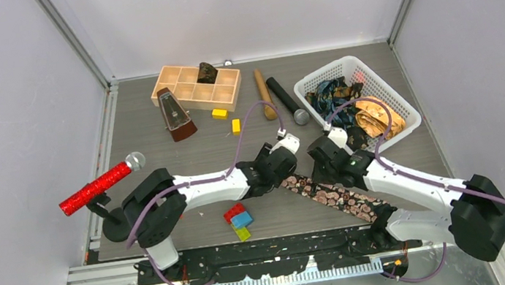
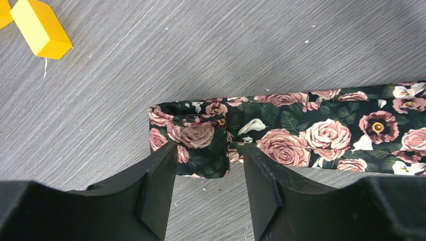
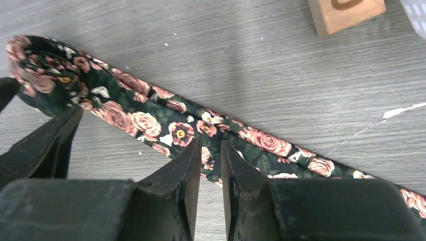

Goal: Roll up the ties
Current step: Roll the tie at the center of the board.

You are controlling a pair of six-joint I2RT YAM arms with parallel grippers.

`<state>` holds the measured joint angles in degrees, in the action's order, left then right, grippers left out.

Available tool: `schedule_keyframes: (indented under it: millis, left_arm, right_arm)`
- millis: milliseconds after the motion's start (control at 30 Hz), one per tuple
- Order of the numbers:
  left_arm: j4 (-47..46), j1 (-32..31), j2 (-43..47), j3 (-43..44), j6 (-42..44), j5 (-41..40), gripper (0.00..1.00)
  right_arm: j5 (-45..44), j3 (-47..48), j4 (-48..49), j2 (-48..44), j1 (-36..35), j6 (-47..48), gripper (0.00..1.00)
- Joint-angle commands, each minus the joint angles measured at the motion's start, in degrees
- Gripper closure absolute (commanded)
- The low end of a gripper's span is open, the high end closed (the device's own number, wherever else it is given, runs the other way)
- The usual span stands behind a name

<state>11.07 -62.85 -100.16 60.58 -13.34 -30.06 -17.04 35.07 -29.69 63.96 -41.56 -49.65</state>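
Observation:
A black tie (image 1: 334, 196) printed with pink roses lies diagonally on the table in front of both arms. Its far-left end (image 2: 187, 134) is folded over into a small loop (image 3: 35, 75). My left gripper (image 2: 208, 160) is open, and its fingertips (image 2: 162, 163) straddle that folded end. My right gripper (image 3: 211, 153) moves with its tips just above the tie further along; its jaws stand a narrow gap apart, with no fabric bunched between them. More ties, one blue-teal (image 1: 331, 93) and one golden-orange (image 1: 379, 120), lie heaped in the white basket (image 1: 397, 97).
Behind the arms are a wooden compartment tray (image 1: 194, 87), a metronome (image 1: 176, 114), a wooden stick (image 1: 264, 93), a black microphone (image 1: 286, 99) and yellow blocks (image 1: 235, 125). A red glittery microphone (image 1: 97, 187) stands at the left. Coloured blocks (image 1: 239, 221) lie near the front.

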Motion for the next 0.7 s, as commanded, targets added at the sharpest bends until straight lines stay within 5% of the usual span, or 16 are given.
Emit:
schedule_keyframes:
  millis: [0,267,667]
  left_arm:
    - [-0.8,0.9,4.5,-0.9,-1.1,1.7,0.46]
    - [-1.8,2.7,10.1,-2.9,-1.3,4.7,0.46]
    - [-13.8,24.8,23.0,-14.2,-9.7,28.8,0.36]
  right_arm:
    - [-3.1,2.2,4.3,-2.7,-0.3,-1.5,0.72]
    - [-2.7,3.7,8.9,-2.3,-0.3,-2.4,0.69]
    - [13.3,5.4,27.7,8.3,-0.2,-7.2,0.70]
